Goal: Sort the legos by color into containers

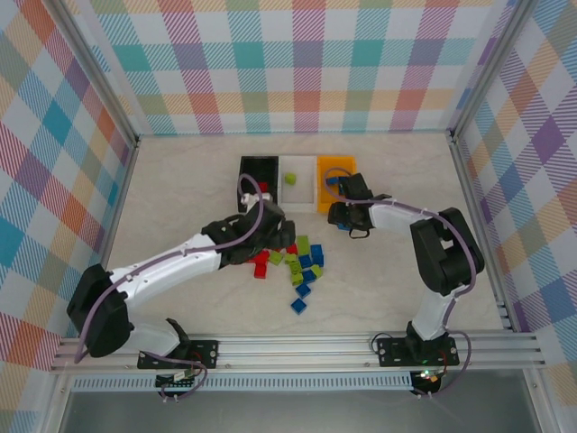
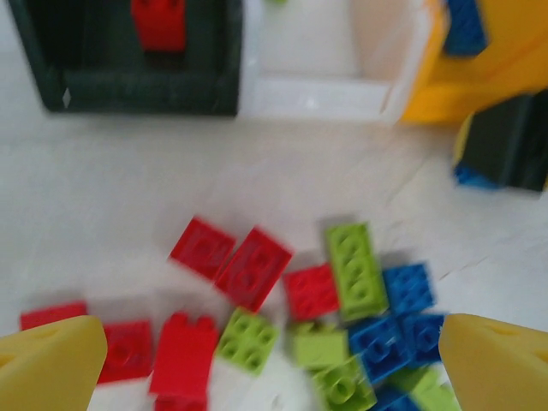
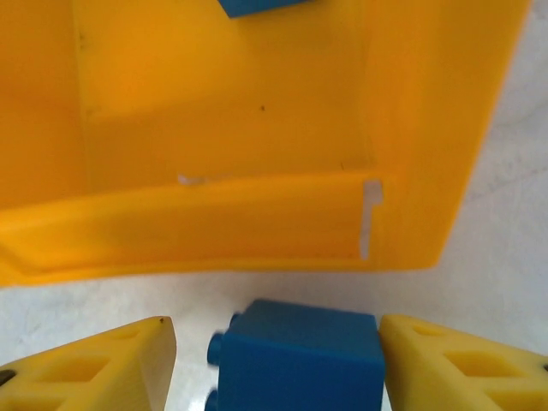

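The blue brick (image 3: 300, 360), light, rigid and slick, likely best pinched across flat sides, is sitting between the closing jaws of the right claw (image 3: 274, 342) just outside the orange-yellow bin's (image 3: 214, 223) near wall, while the left claw (image 2: 270, 355) is hovering open above loose legos (image 2: 253, 267) farther out.

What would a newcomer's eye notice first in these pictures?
A bright pile of red, green and blue legos lies in the centre below the left gripper, jaws open. The right gripper has a blue brick between its jaws, just before the orange-yellow bin.
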